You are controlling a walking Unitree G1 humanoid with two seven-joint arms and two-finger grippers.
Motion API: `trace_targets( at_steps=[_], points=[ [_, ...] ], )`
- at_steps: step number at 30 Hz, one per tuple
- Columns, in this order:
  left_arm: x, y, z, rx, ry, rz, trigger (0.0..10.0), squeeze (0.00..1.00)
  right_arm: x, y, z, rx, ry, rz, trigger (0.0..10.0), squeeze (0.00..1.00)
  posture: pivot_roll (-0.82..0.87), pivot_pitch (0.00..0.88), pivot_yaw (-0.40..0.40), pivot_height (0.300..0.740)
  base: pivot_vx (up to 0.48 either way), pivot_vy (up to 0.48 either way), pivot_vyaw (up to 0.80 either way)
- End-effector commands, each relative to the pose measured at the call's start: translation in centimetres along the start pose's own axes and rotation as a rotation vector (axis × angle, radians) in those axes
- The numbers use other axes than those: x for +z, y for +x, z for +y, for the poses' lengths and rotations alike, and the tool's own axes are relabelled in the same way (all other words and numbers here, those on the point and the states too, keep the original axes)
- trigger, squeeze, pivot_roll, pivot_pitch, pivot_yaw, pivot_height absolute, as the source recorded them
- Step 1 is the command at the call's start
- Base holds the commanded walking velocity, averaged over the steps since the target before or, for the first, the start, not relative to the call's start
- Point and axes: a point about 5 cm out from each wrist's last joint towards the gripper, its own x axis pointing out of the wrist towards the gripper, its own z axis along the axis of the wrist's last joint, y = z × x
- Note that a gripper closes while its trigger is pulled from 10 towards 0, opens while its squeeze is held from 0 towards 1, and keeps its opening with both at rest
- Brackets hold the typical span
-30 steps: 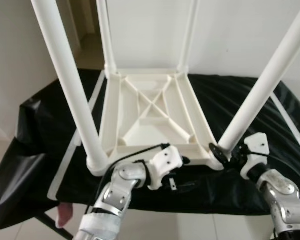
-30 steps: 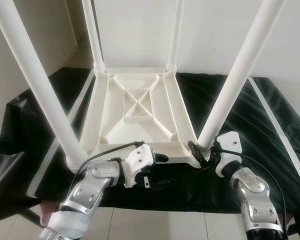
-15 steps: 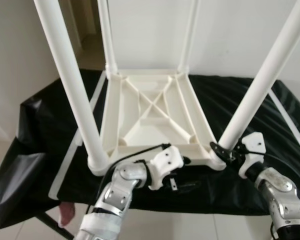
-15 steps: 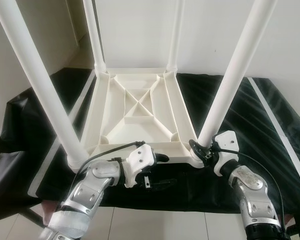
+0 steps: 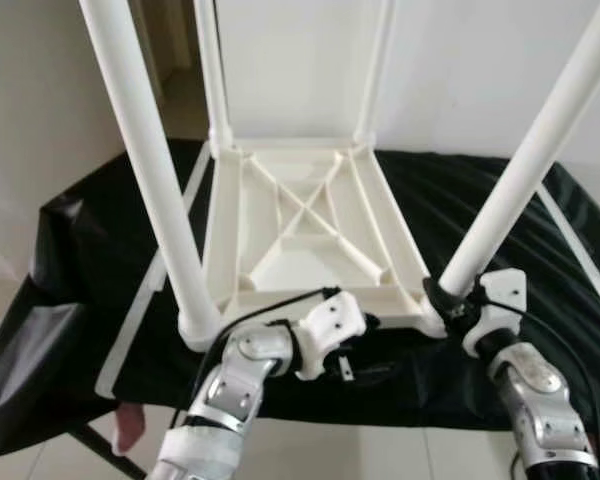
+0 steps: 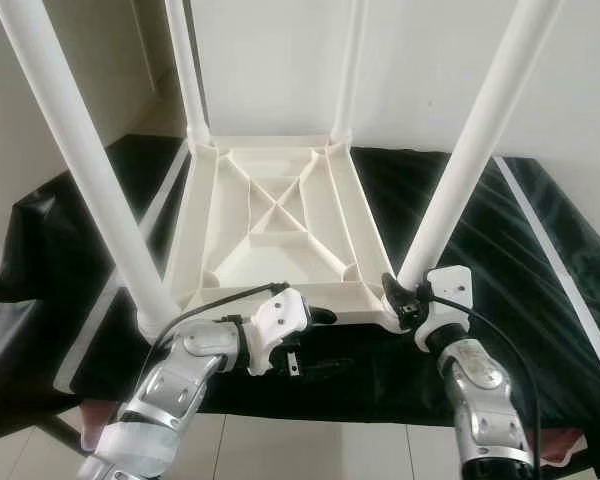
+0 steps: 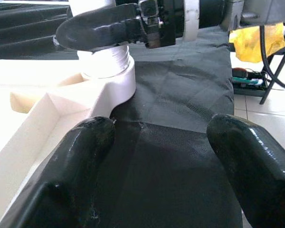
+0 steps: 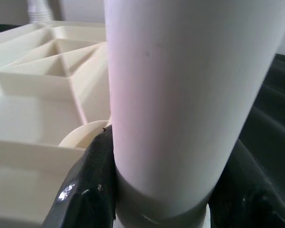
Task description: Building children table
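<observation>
1. Right gripper [image 6: 405, 297] is clamped round the near-right leg [image 6: 472, 150], right down at the foot of it where the tube meets its corner socket. The wrist view has a black finger [image 8: 88, 190] on each side of the white tube, pressed to it.

2. Why so low? My read: a grip by the socket lets the arm seat or twist the leg home, and steadies the joint rather than levering on the tall end.

3. Left gripper [image 5: 358, 345] sits at the near edge of the tabletop [image 5: 300, 225], fingers spread wide with nothing between them. In its wrist view one finger [image 7: 76, 156] lies against the white rim, the other [image 7: 249, 161] hangs over the black cloth [image 7: 180, 109].

4. That looks like a bracing post, there to stop the top sliding while the other arm works. A judgement, mind.

5. The table itself lies upside down on the black-covered surface, ribbed underside up, all four legs pointing upward. Near-left leg [image 5: 150, 170] stands in its corner, untouched.

6. Relative to the tools: the tabletop stretches away ahead of both grippers, the held leg rising up and outward from the right one, the open left gripper between the two near corners.

7. All four legs up, so the build looks close to done; whether this last one is fully seated, I cannot tell.
</observation>
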Motion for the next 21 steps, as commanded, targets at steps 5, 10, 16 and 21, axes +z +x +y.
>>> trace_targets(
  at_steps=[5,10,16,21],
  points=[
    [-0.2,-0.5,0.9,0.183,0.007,0.021,10.0,0.00,-0.8,-0.7,1.4,-0.183,0.008,0.053,10.0,0.00,-0.03,0.000,-0.016,0.740,0.000,0.000,0.00],
    [-0.2,-0.7,1.2,0.187,0.010,0.027,10.0,0.00,-1.5,-1.2,3.2,-0.408,0.098,0.105,10.0,0.00,-0.03,0.000,-0.014,0.740,0.000,0.000,0.00],
    [0.1,-0.4,1.1,0.186,0.007,0.018,10.0,0.00,-1.2,-1.0,5.2,-0.419,0.154,0.110,10.0,0.00,-0.03,0.000,-0.006,0.740,0.000,0.000,0.00],
    [0.2,-0.4,0.9,0.168,0.005,0.011,10.0,0.00,-0.9,-0.7,5.7,-0.380,0.176,0.094,10.0,0.00,-0.03,0.000,0.003,0.740,0.000,0.000,0.00]
  ],
)
